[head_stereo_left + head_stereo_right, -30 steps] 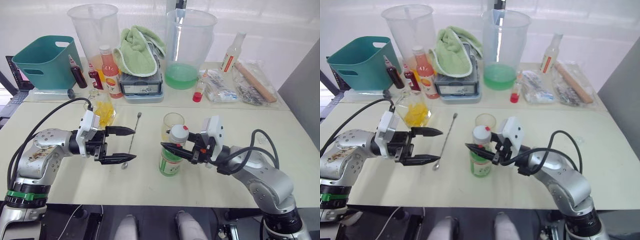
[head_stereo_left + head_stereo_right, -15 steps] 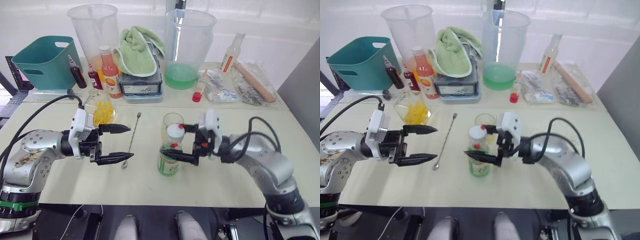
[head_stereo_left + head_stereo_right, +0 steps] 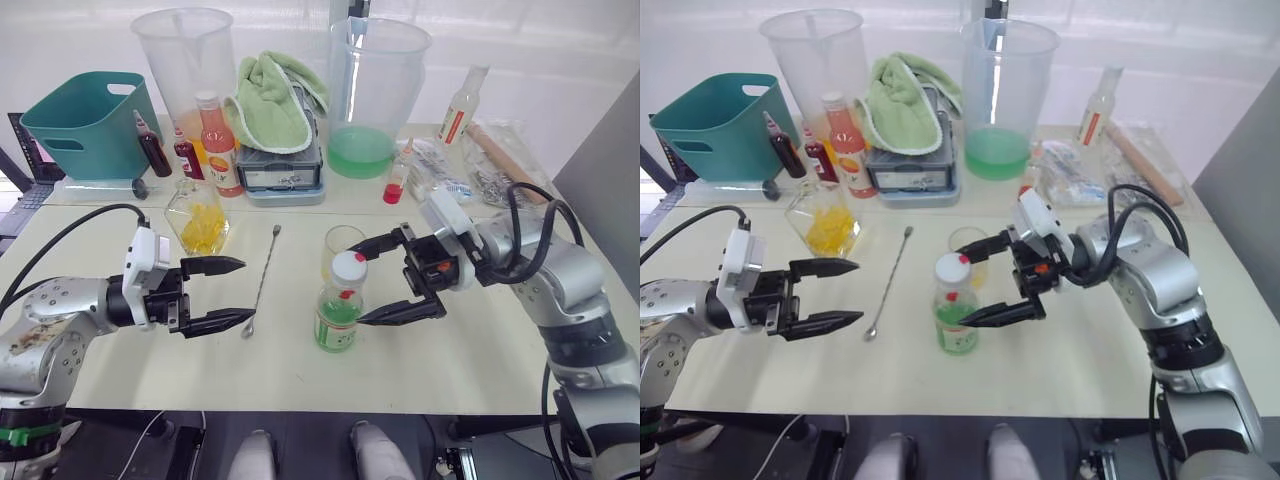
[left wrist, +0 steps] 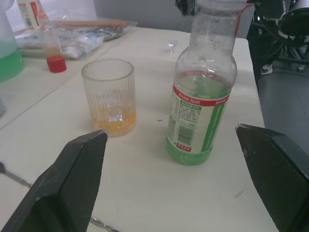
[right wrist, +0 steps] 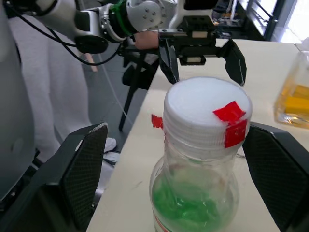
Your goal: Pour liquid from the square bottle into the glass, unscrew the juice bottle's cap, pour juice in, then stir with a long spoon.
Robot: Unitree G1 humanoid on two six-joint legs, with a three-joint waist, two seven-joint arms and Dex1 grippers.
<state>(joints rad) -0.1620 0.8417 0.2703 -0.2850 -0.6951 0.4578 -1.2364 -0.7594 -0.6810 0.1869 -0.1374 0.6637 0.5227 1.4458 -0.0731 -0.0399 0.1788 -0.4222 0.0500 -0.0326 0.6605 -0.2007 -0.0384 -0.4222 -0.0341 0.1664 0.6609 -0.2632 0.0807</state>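
- The juice bottle [image 3: 340,310] stands upright on the table [image 3: 300,370] near the front edge, its white cap [image 3: 349,266] on, pale green liquid in its lower part.
- The right gripper [image 3: 378,282] is beside the bottle at cap height, its fingers spread wide and touching nothing.
- The left gripper [image 3: 235,294] hovers to the bottle's left, fingers apart and empty.
- The long spoon [image 3: 262,283] lies flat between the left gripper and the bottle.
- The glass [image 3: 343,248] stands just behind the bottle, a little yellow liquid in it.
- The square bottle [image 3: 201,217] sits further back on the left.
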